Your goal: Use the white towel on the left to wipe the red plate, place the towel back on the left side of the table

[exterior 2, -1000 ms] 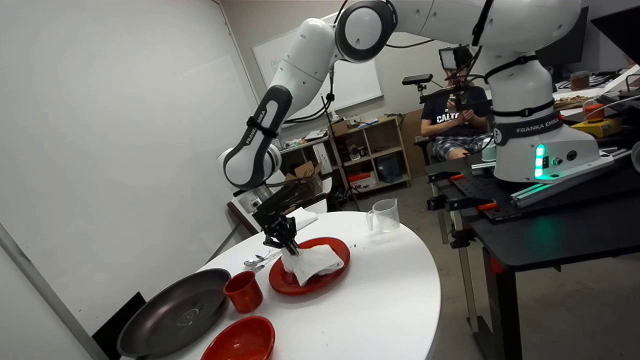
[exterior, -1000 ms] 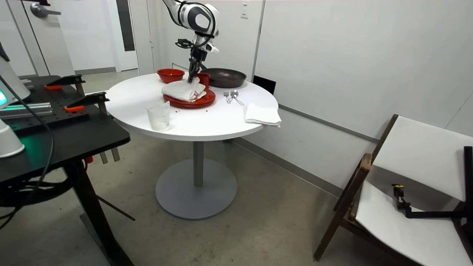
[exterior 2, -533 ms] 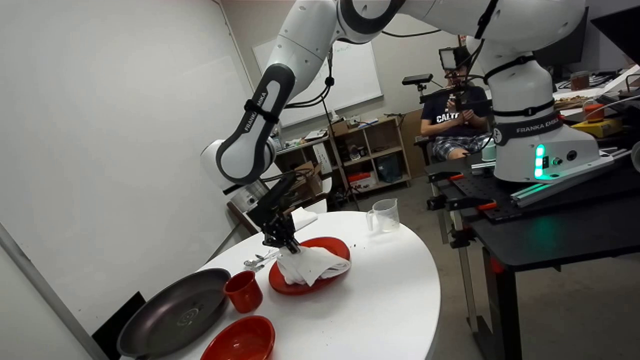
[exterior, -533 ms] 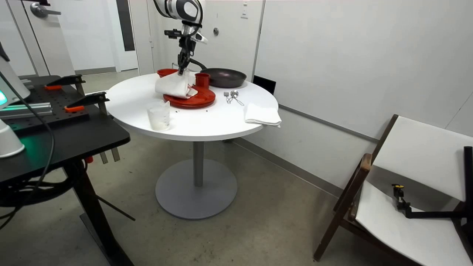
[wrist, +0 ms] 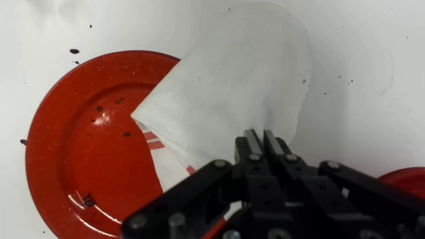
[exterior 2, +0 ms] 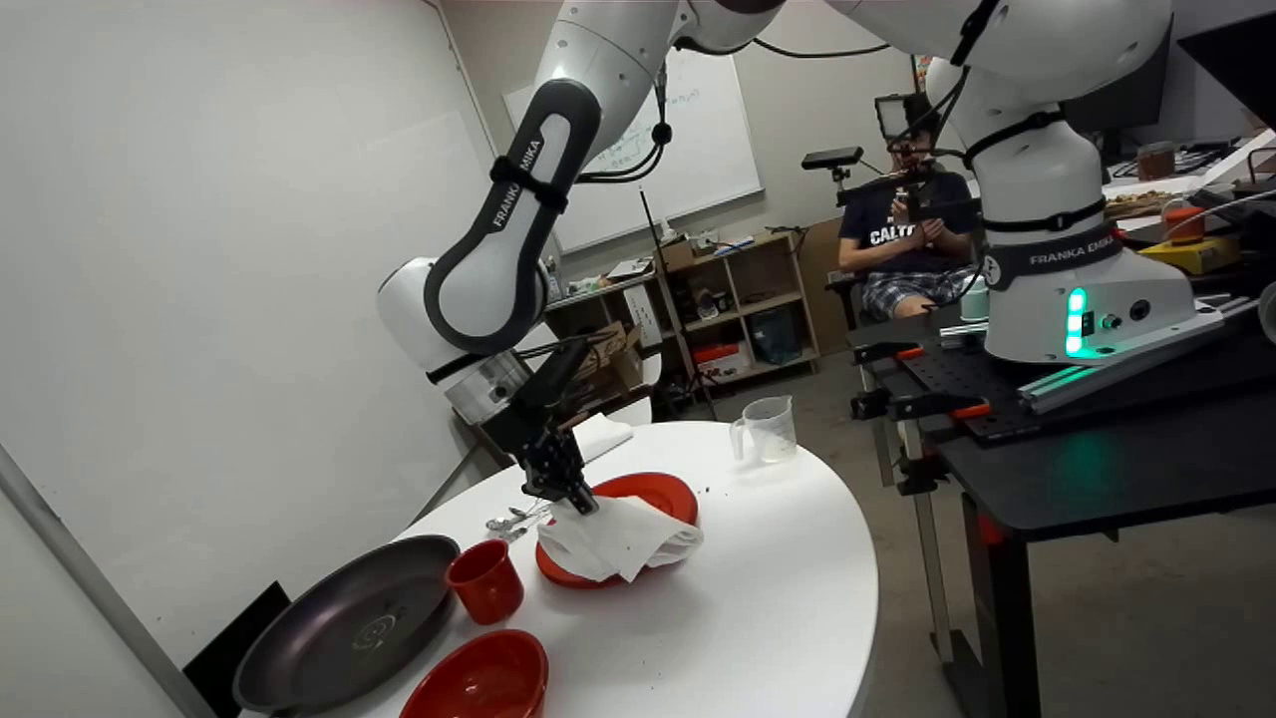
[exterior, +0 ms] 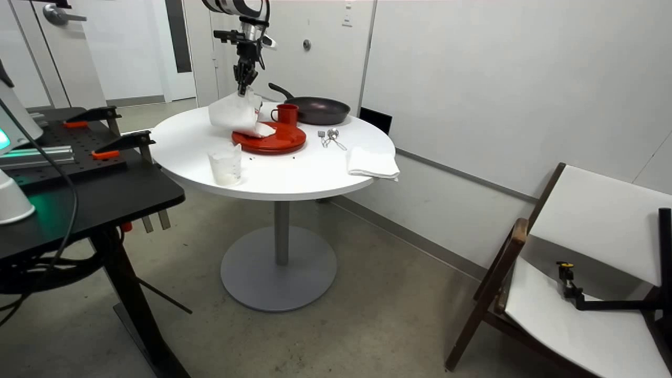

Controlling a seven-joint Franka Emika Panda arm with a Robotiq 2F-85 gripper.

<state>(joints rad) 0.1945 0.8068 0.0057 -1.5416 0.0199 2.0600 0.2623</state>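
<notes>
Compared with one second ago, the white towel (exterior: 228,113) is found higher and further left in the frame in an exterior view: its bulk is now hung beyond the left edge of the red plate (exterior: 287,140), with only a lower flap extended over the red surface. That flap is in contact with the plate. The fingers (wrist: 254,143) of the gripper (wrist: 259,134) are pressed nearly together, a narrow slit being left between their tips, and the towel is pinched there; its folded body is spread across the upper centre of the wrist view. By this shift the left part of the plate is bared in the wrist view, where dark specks (wrist: 99,109) are noted; further specks are scattered on the table (wrist: 372,119). The broader white cloth (exterior: 373,164) is unmoved at the right of the table in an exterior view. In judgement, either a wiping stroke is being extended or the towel is being carried off for its return; this cannot be settled. If a return is intended, the wipe is judged incomplete. Some lift is called for, since the trailing flap could be snagged on the plate's rim.
</notes>
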